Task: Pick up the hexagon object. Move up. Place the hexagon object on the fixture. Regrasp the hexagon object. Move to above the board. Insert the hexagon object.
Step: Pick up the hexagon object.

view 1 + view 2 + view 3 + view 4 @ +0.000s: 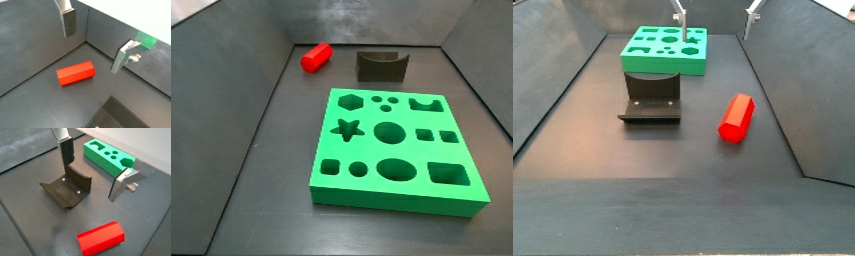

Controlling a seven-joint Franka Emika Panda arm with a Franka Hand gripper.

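Overhead, the open hand (93, 173) hangs empty, arm cropped out.

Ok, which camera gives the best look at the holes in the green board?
A side view shows the board whole, every cut-out visible. The other side view has it far and foreshortened, one wrist view shows an end, another none of it. The gripper hangs open above.

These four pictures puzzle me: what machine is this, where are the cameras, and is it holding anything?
It is a robot arm ending in a two-finger gripper; its silver fingers stand open and hold nothing. Two cameras ride on the wrist, looking down past the fingers. Two others stand beside the table; in a side view only the fingertips show at the top edge. On the dark floor lie the red hexagon object, the dark fixture with its curved notch, and the green board full of shaped holes.
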